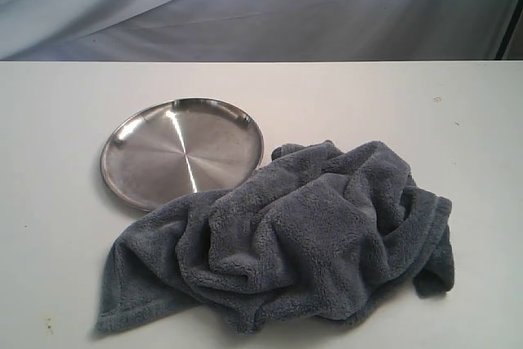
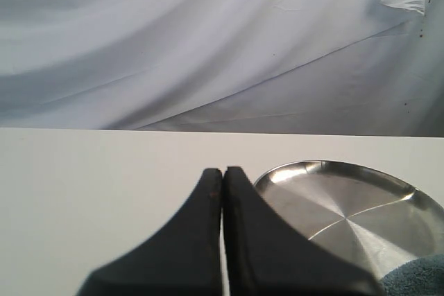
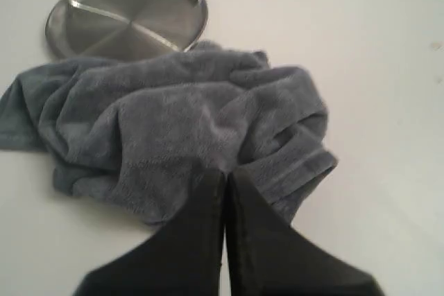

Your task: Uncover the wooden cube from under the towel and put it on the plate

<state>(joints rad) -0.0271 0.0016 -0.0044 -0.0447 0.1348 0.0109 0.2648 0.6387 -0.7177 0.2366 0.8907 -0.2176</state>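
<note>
One towel [image 1: 286, 239], one plate [image 1: 163, 157]

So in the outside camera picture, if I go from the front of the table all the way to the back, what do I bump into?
towel → plate → backdrop cloth

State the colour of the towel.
The towel is plain slate grey-blue; the exterior view shows it best.

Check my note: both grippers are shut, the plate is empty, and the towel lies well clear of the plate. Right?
No. The towel touches the plate, its edge overlapping the rim, as the exterior view shows. The left gripper and right gripper are shut, and the plate is empty.
</note>
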